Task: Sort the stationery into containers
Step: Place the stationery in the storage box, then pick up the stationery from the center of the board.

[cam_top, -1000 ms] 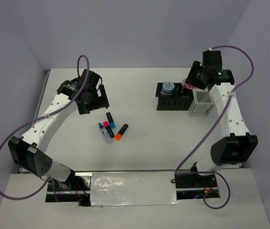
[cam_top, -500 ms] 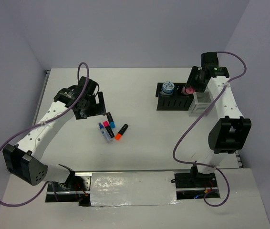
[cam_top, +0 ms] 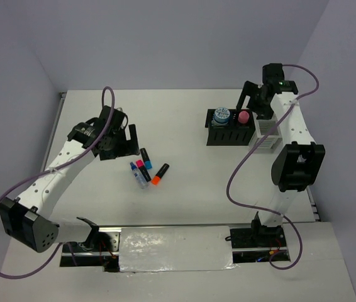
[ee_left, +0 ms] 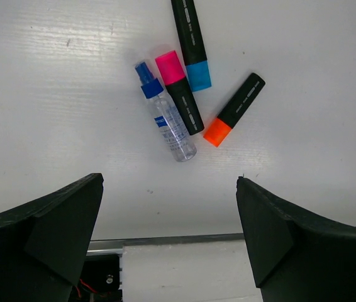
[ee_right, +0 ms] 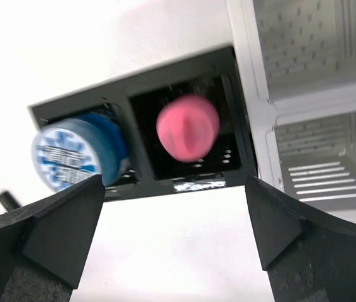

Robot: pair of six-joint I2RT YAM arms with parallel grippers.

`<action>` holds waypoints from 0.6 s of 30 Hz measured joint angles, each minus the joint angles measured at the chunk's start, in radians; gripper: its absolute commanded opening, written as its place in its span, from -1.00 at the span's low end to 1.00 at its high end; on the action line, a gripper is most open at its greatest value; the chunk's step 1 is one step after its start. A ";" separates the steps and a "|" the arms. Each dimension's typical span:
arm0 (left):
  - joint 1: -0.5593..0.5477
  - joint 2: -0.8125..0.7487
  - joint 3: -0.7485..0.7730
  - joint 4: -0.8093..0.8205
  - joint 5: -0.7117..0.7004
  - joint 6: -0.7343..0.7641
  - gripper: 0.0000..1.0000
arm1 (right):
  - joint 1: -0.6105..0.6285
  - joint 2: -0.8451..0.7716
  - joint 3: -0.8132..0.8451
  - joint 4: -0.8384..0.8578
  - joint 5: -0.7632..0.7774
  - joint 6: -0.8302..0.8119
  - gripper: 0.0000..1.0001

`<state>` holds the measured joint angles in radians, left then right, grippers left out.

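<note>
Pink tube [ee_right: 187, 128] now in organiser [cam_top: 228, 138]; three markers [ee_left: 179, 91], one bottle [ee_left: 168, 123] loose.

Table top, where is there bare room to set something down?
Bare: the wide middle of the table between the marker cluster and the black organiser, and the far strip behind both. Crowded: the right side, where organiser, white slatted box and right gripper bunch together.

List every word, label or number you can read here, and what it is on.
No text is legible in any view.
On the blue-capped bottle: a blue label, print too small.
On the pink-capped marker, cyan-capped marker and orange-capped marker: barrel print, too small.
On the blue-white roll: patterned top, blurred.
</note>
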<state>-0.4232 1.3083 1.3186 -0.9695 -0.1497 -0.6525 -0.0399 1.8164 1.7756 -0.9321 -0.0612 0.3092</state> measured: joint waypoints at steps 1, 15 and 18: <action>0.000 -0.010 -0.012 0.008 0.003 0.001 0.99 | 0.000 0.000 0.025 -0.008 -0.003 0.000 0.99; -0.129 0.026 -0.122 0.074 0.048 0.010 0.91 | 0.186 -0.400 -0.172 0.064 -0.062 0.011 0.97; -0.187 0.102 -0.111 0.094 0.036 0.017 0.83 | 0.251 -0.553 -0.329 0.124 -0.116 0.033 0.96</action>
<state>-0.6102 1.4105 1.2076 -0.8753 -0.1135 -0.6357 0.2111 1.2633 1.4464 -0.8082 -0.1768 0.3424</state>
